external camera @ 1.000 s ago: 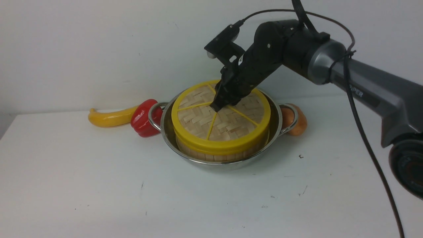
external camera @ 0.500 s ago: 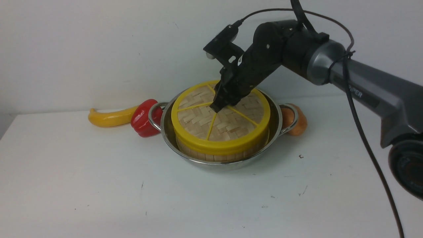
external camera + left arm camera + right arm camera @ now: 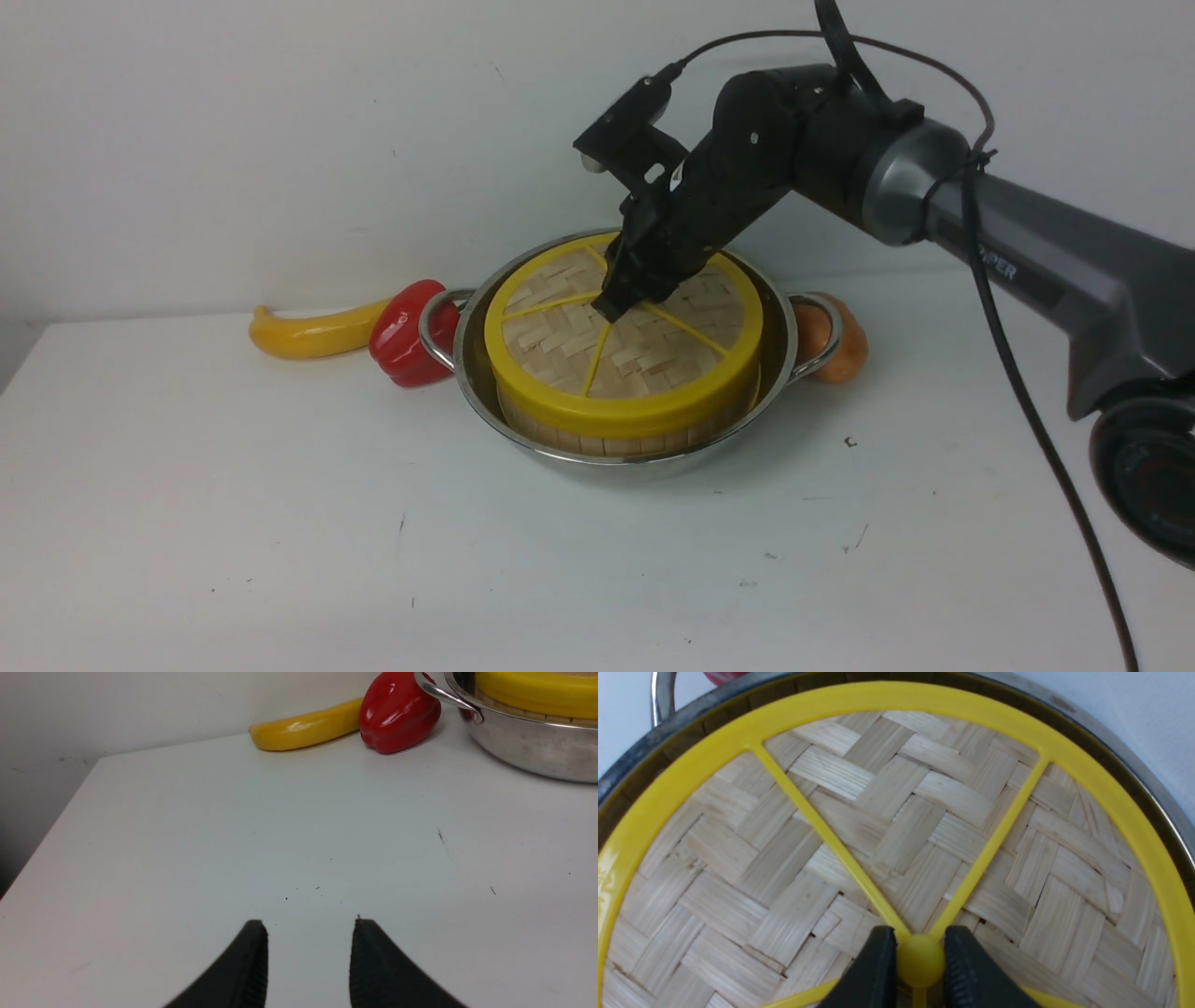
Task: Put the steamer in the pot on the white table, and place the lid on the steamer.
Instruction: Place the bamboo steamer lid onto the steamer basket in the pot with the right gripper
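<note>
The steel pot stands on the white table with the bamboo steamer inside it. On the steamer lies the woven lid, its yellow rim level with the steamer's top. My right gripper reaches down onto the lid's centre and is shut on the yellow hub, a finger on each side. The steamer's contents are hidden under the lid. In the left wrist view my left gripper hangs open over bare table, well short of the pot.
A yellow banana-shaped vegetable and a red pepper lie against the pot's left handle. An orange vegetable sits behind the right handle. A wall stands close behind the pot. The table's left edge shows in the left wrist view.
The lid has sunk slightly at its far side, so the pot's far rim now shows behind it. The right arm shifted a little with it; its grip on the hub is unchanged.
</note>
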